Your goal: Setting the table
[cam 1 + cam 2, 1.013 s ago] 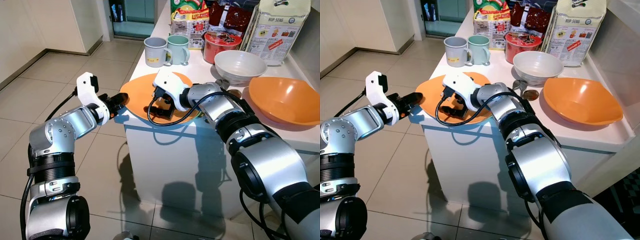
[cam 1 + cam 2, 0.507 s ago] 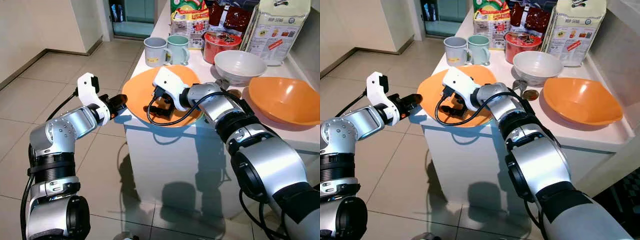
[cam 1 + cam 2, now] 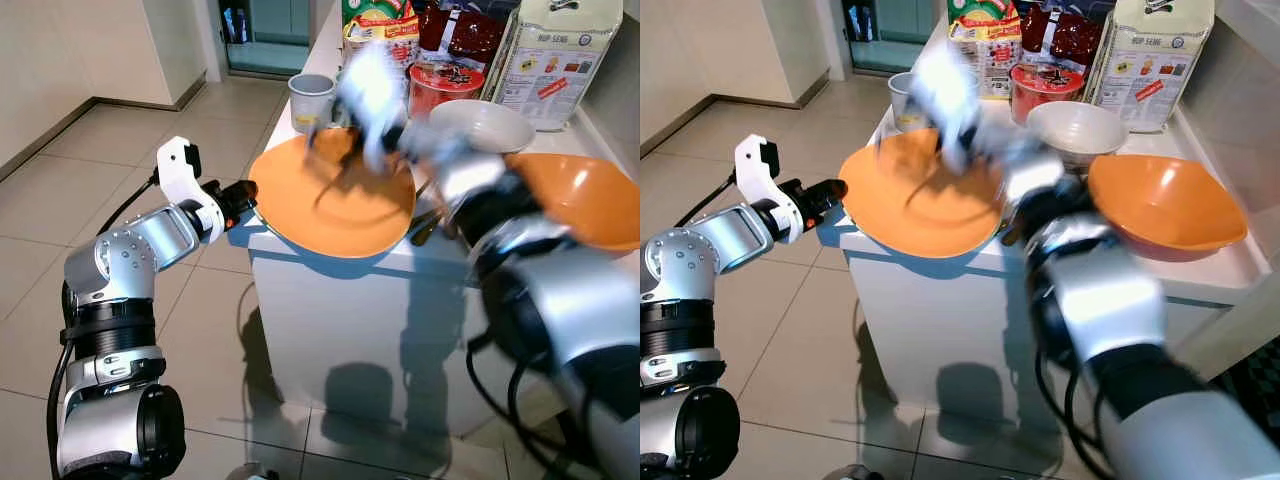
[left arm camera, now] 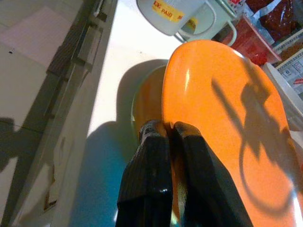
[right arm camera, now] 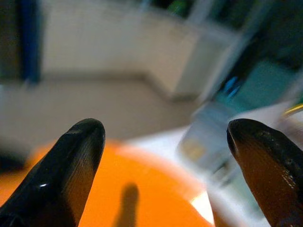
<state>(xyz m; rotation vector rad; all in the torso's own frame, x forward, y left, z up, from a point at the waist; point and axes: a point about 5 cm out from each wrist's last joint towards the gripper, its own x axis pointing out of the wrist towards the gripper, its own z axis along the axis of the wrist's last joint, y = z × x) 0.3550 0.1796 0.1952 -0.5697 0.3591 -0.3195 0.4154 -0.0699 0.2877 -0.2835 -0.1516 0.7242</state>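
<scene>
An orange plate (image 3: 330, 205) is lifted off the white counter's front corner and tilts toward me. My left gripper (image 3: 240, 200) is shut on the plate's left rim. In the left wrist view its black fingers (image 4: 151, 156) pinch the plate (image 4: 222, 123) at its edge. My right gripper (image 3: 365, 85) is a blur above the plate's far side, near the mugs. In the right wrist view it stands open (image 5: 165, 137) with nothing between its fingers, and the plate (image 5: 128, 203) lies below.
A grey mug (image 3: 310, 100) stands behind the plate. A white bowl (image 3: 485, 122), a large orange bowl (image 3: 590, 200), a red noodle cup (image 3: 440, 80) and food packets (image 3: 560, 50) crowd the counter (image 3: 330, 290). Tiled floor (image 3: 120, 150) lies to the left.
The plate has risen off the counter and tilted up in my left gripper. My right gripper has swung fast up and back from the plate's middle.
</scene>
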